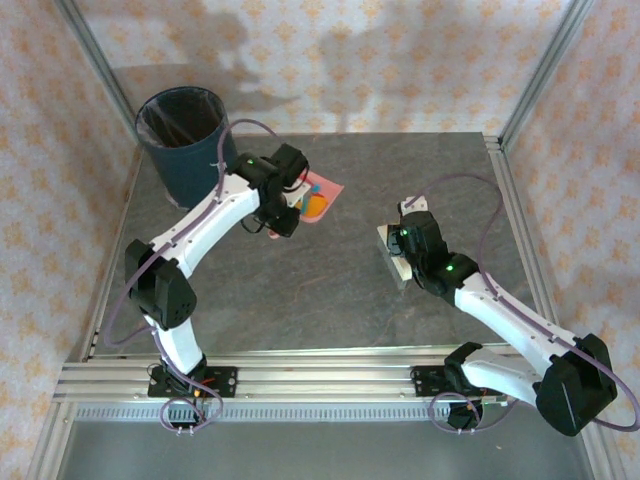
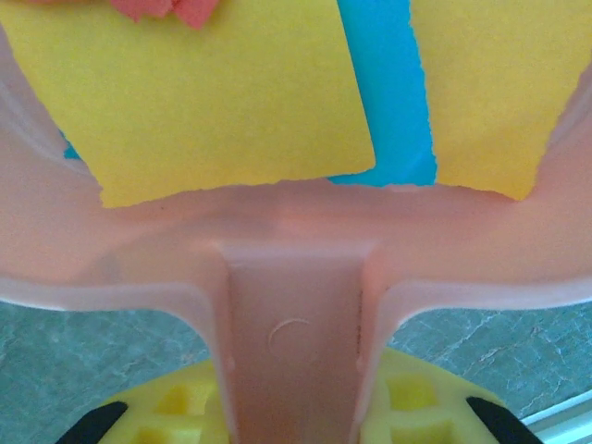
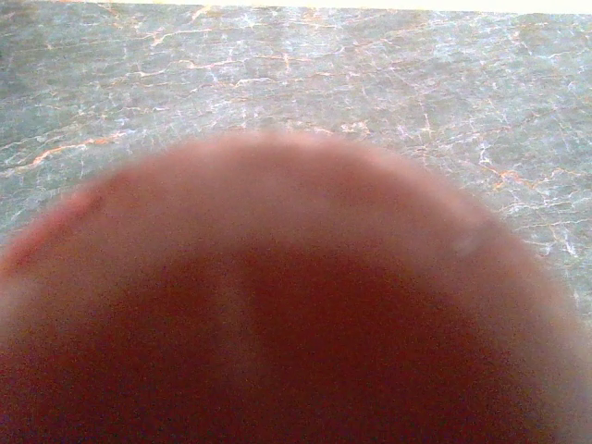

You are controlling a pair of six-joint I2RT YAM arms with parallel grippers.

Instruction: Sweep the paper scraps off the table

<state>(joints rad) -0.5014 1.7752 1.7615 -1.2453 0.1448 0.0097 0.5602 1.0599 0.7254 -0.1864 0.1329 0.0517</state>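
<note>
Left arm arched forward, left end effector [image 1: 288, 207] clamped on dustpan [image 1: 323, 190] handle; right arm reaching inward, right end effector [image 1: 402, 248] closed over counter [image 1: 330, 295].

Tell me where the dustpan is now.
In the top view, the dustpan is left of centre, just right of the bin, its handle gripped by the left end effector.

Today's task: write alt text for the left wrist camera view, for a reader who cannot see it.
Close-up of a pink dustpan holding torn paper scraps, two large yellow pieces over a blue one with a bit of red at the top edge. Its handle runs down between the yellow fingers, above the grey stone-patterned table.
</note>
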